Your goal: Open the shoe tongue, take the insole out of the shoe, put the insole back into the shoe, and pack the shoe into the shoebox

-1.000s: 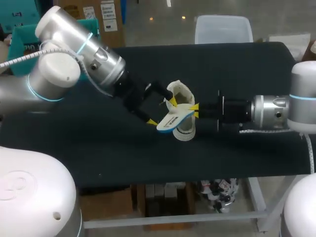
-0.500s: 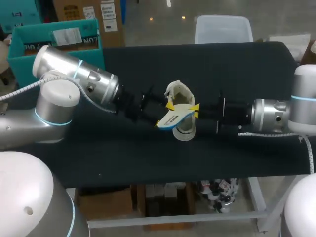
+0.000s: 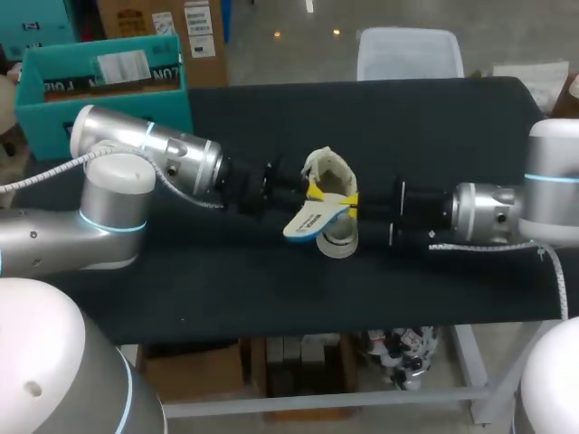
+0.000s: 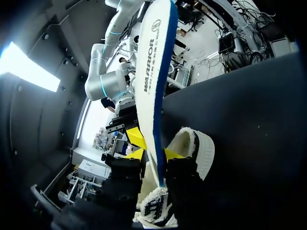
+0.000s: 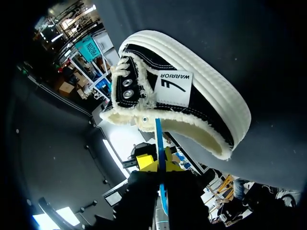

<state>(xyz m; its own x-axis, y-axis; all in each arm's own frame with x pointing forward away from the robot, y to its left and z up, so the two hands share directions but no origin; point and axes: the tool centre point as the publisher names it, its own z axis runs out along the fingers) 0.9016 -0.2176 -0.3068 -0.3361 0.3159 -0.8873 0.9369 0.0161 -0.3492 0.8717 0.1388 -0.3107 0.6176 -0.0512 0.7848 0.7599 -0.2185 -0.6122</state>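
Note:
A cream and black shoe (image 3: 331,176) lies on the black table (image 3: 208,271), near its middle. A white insole with a blue edge (image 3: 306,220) is held just above the shoe, slanting toward the table's front. My left gripper (image 3: 312,192) comes in from the left and is still closing on the insole (image 4: 153,72), which runs up between its yellow tips (image 4: 135,138). My right gripper (image 3: 351,201) comes in from the right and is shut on the insole's other end, seen edge-on as a blue line (image 5: 159,139). The shoe's opening (image 5: 192,96) lies just ahead of the right fingers.
A teal box (image 3: 99,77) stands open at the back left corner. The shoe (image 4: 194,148) lies beside the left fingers on the dark cloth. Bare table stretches in front of the shoe.
The left gripper has gone from wide open to partly closed around the insole, still closing, and the left arm has turned and dropped lower. The right gripper has kept its hold and shifted slightly left.

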